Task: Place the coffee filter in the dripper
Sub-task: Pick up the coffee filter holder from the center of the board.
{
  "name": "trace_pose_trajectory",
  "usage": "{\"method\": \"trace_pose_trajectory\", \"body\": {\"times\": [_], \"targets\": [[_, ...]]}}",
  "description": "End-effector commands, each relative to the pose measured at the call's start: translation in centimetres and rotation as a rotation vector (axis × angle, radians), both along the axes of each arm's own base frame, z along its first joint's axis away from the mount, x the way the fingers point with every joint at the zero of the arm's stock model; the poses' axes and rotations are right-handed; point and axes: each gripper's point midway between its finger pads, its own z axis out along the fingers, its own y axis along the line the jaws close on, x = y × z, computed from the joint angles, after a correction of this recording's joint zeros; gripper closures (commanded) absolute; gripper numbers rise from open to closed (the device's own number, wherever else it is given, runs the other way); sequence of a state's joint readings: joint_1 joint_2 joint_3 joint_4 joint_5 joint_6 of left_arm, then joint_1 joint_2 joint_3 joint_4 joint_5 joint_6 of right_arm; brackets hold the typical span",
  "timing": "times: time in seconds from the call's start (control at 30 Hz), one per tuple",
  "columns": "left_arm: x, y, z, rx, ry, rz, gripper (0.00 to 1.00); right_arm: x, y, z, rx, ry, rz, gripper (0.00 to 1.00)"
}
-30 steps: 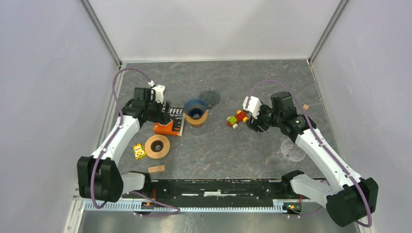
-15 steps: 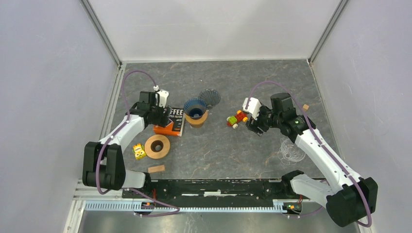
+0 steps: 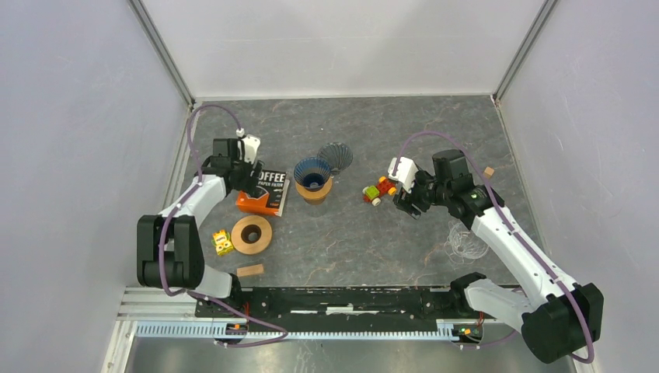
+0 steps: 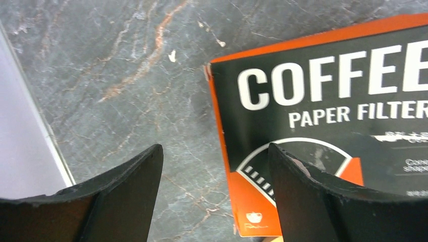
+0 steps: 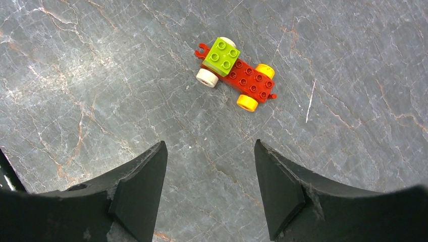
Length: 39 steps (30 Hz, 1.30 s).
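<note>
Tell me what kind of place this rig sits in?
Probably a lab test cell, not a kitchen: plain white walls box in a stone-look table, and a coffee filter box shares it with a toy car.

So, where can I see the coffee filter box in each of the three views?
Top external: coffee filter box left of centre, at the left gripper.
Left wrist: fills the right side, its left edge between the fingers.
Right wrist: not in it.
Shared landmark: the grey marbled table.

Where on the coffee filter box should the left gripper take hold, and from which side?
Probably its left edge, from the left, pinching top and bottom: the filter box lies flat, broader than the open left gripper, which hangs over that edge.
</note>
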<state>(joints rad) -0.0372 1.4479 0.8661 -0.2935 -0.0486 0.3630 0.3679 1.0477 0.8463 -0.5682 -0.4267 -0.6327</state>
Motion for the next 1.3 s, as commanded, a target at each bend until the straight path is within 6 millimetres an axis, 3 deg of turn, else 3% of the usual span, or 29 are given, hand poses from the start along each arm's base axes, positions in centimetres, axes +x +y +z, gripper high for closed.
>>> {"method": "trace_pose_trajectory", "body": {"times": [0.0,0.1,0.17,0.37,0.5,0.9,1.27], "targets": [[2.2,2.0,1.6,0.078,-0.044,-0.011,0.18,0.3,0.4,0.4,0.026,-0.018,0.004,0.30],[3.3,2.1,3.2,0.070,-0.077,0.001,0.17,0.3,0.3,0.4,0.026,-0.017,0.003,0.29],[3.0,1.0,4.5,0.011,-0.103,-0.013,0.16,0.3,0.3,0.4,0.027,-0.018,0.002,0.29],[-1.0,-3.9,7.3,-0.251,-0.212,-0.104,0.13,0.2,0.1,-0.2,0.024,-0.011,-0.004,0.29],[-3.6,-6.6,6.4,-0.271,-0.261,-0.212,0.13,0.2,0.2,-0.4,0.026,0.004,0.002,0.29],[-4.9,-10.2,1.8,-0.113,-0.271,-0.331,0.11,0.2,0.1,-0.4,0.018,0.004,-0.004,0.28],[-3.8,-8.7,0.6,0.075,-0.335,-0.314,0.12,0.2,0.0,-0.7,0.013,0.014,-0.005,0.28]]}}
